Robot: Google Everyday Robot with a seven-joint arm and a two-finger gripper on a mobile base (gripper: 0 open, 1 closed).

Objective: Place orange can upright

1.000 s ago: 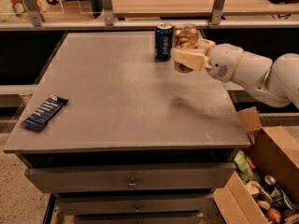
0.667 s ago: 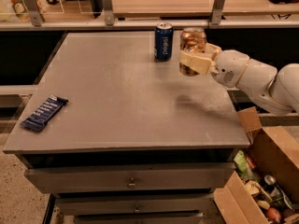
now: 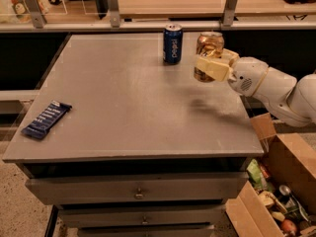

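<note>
The orange can is a shiny gold-orange drink can, held upright in the air above the right side of the grey table. My gripper comes in from the right on a white arm and is shut on the can's lower half. The can hangs clear of the tabletop, with its shadow on the surface below it. A dark blue soda can stands upright on the table just left of the held can.
A dark blue snack bar lies near the table's left front edge. An open cardboard box with assorted items stands on the floor at the right. A wooden shelf with metal posts runs behind the table. Drawers sit under the tabletop.
My gripper has carried the orange can to the right and a little toward the front, away from the blue can. The blue can and the snack bar have not moved.
</note>
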